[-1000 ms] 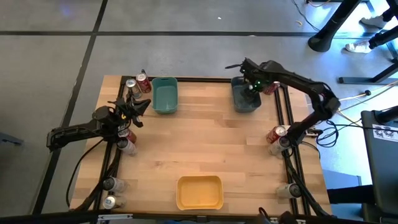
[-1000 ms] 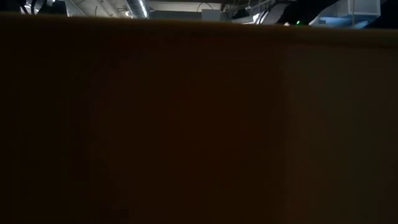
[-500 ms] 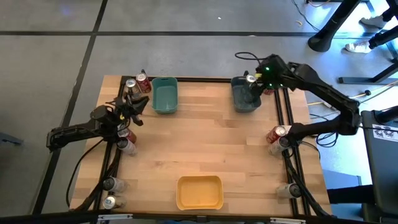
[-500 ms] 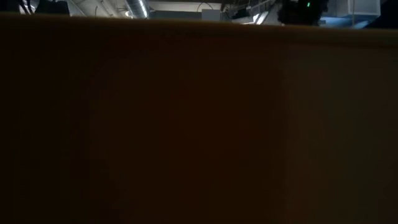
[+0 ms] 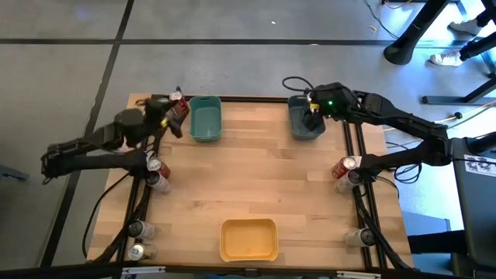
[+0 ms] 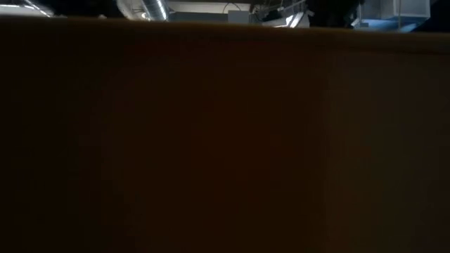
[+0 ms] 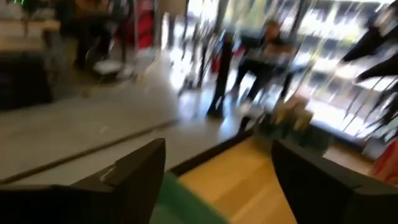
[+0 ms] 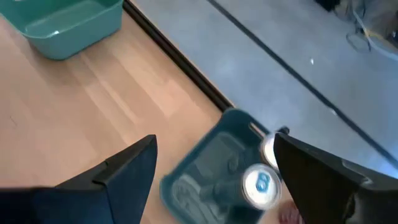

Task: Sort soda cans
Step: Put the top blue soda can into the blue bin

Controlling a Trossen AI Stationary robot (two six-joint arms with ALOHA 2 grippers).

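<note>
My left gripper [image 5: 174, 116] hovers open by the teal bin [image 5: 205, 118] at the table's far left, next to a red soda can [image 5: 180, 105]. Its wrist view shows nothing between the fingers [image 7: 140, 165]. My right gripper [image 8: 214, 146] hangs open above the grey bin [image 5: 306, 124] at the far right. One soda can [image 8: 258, 185] stands in that bin with its silver top up. More cans stand along the left edge [image 5: 157, 173] and the right edge [image 5: 345, 167].
A yellow bin [image 5: 249, 239] sits at the near edge's middle. More cans stand at the near left [image 5: 139, 239] and near right [image 5: 354, 236]. Another can top [image 8: 268, 151] shows just outside the grey bin. The low view is almost wholly blocked by a dark surface.
My left gripper has risen from above the cans at the left edge and gone toward the far edge, ending beside the teal bin. My right gripper has lifted over the grey bin, and its arm has swung round; a can now shows in that bin.
</note>
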